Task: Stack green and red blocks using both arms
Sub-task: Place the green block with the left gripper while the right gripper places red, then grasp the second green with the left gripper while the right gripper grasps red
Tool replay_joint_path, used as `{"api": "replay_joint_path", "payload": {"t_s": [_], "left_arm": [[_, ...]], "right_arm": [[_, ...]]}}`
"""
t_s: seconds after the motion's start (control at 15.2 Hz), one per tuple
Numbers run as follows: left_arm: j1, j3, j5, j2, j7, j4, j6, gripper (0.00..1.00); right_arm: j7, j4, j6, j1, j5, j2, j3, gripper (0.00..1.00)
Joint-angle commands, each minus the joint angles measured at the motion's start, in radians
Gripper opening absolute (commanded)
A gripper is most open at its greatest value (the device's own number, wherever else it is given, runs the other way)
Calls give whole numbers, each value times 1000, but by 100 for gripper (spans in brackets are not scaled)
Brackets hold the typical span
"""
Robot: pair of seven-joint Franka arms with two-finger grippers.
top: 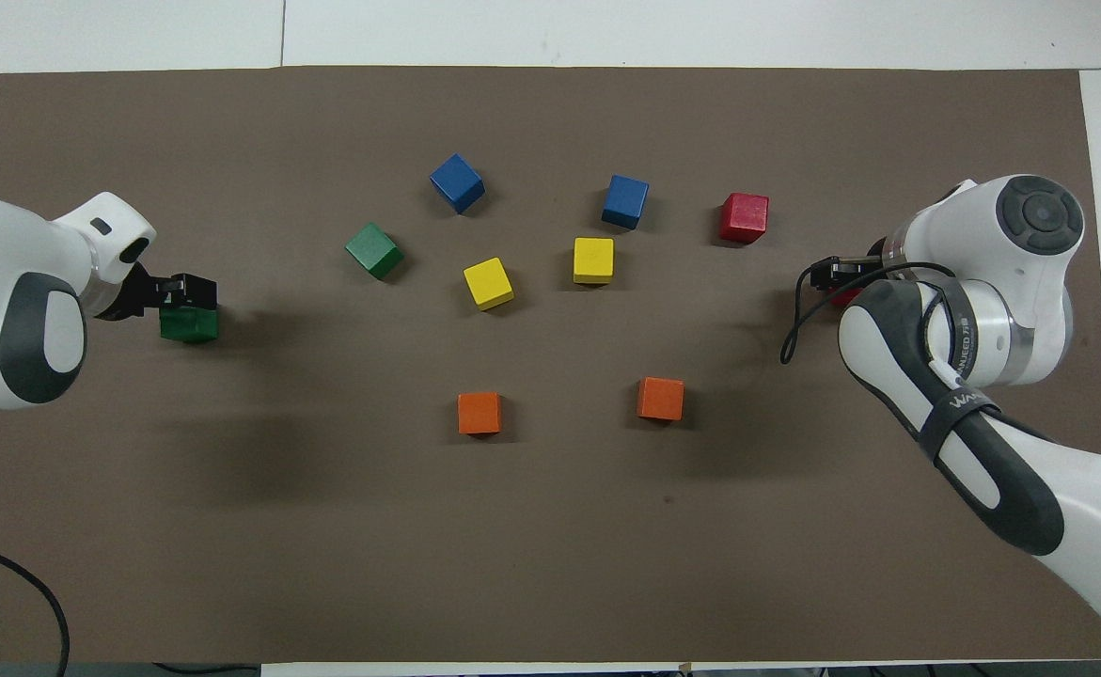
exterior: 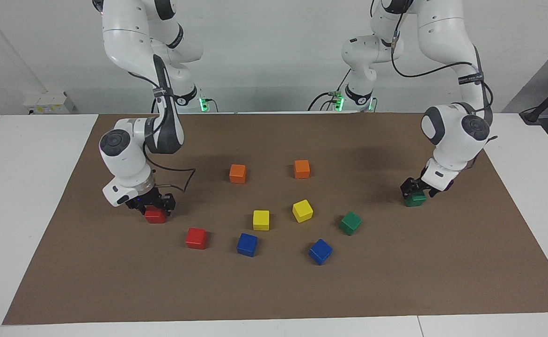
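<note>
One green block [exterior: 415,200] [top: 189,324] sits on the brown mat at the left arm's end of the table. My left gripper [exterior: 415,189] [top: 177,290] hangs open just above it, clear of its top. A second green block [exterior: 350,223] [top: 373,250] lies toward the middle. At the right arm's end a red block [exterior: 155,216] rests on the mat, and my right gripper [exterior: 156,205] [top: 837,275] stands open low over it. From overhead the right arm hides most of that block. Another red block [exterior: 196,238] [top: 744,217] lies farther from the robots.
Two orange blocks [exterior: 237,173] [exterior: 302,169] lie nearest the robots in the middle. Two yellow blocks [exterior: 261,220] [exterior: 302,210] and two blue blocks [exterior: 247,244] [exterior: 320,251] sit farther out between the loose red and green blocks. The brown mat [exterior: 274,290] covers the table.
</note>
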Motion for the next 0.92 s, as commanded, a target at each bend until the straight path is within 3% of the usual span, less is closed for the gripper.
{"api": "replay_joint_path", "payload": {"t_s": [0.0,0.2,0.46,0.66,0.85], "left_arm": [[-78,-3,-17,100,-233,284,-205,100],[-180,0,-9,137,-497,344,-217,100],[-305,0,55,267,-802,496,-237,100],[-324,-1,69,296,-835,495,-198,100],[-336,-1,72,296,-866,438,-92,100]], "right_arm": [[69,144,-195,23,-1,-2,6,100],[193,332,-375,83,-3,38,6,100],[316,461,-409,166,2,125,6,100],[336,604,-454,170,-3,231,7,100],[325,646,-435,172,-15,285,7,100]]}}
